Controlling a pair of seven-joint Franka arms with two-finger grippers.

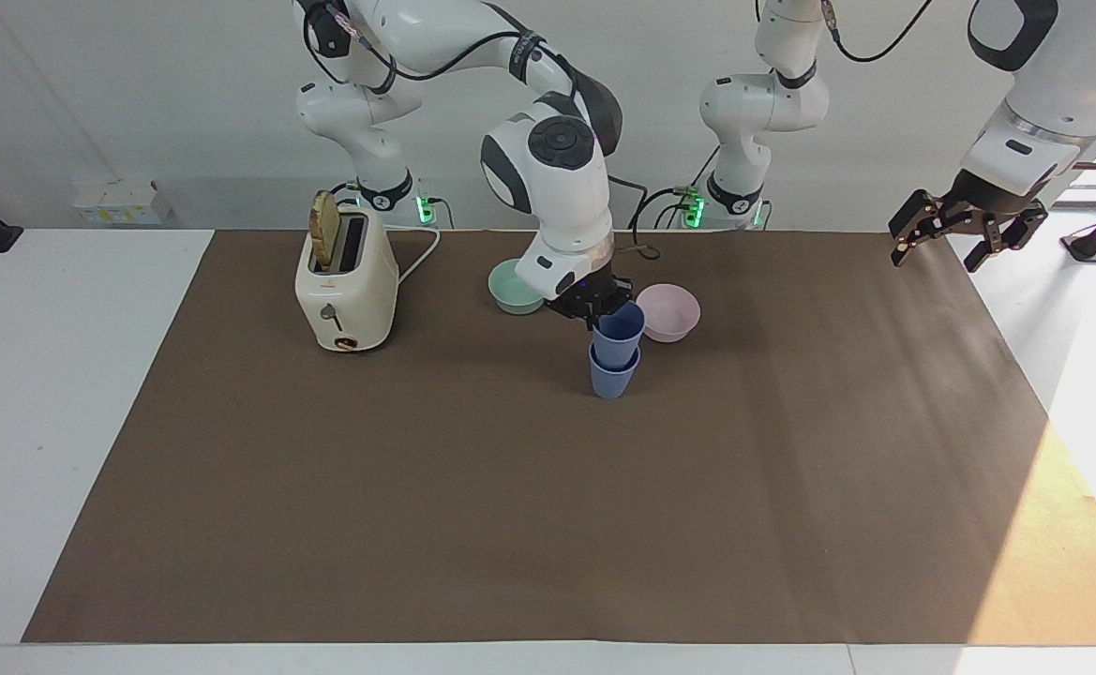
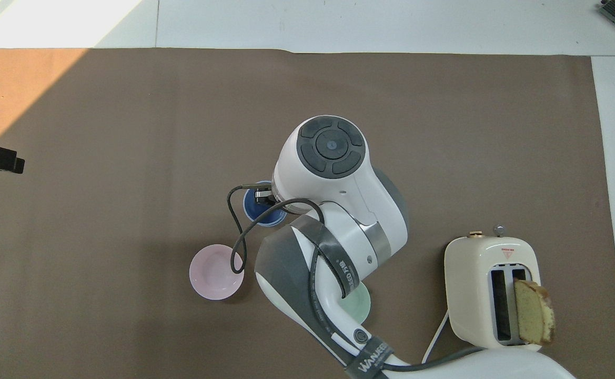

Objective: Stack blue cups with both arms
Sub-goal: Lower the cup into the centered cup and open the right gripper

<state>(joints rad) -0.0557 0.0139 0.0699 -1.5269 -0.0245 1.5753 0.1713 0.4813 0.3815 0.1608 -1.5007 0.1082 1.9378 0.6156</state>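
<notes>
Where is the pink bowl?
The pink bowl sits on the brown mat, beside the stacked blue cups and a little nearer to the robots, toward the left arm's end from the green bowl.

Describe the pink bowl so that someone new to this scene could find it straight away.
Start at the cream two-slot toaster toward the right arm's end of the brown table mat and go along past the teal-green bowl. Beside the stacked periwinkle-blue plastic cups sits the shallow pink bowl, low, wide, and the only pink thing there.
</notes>
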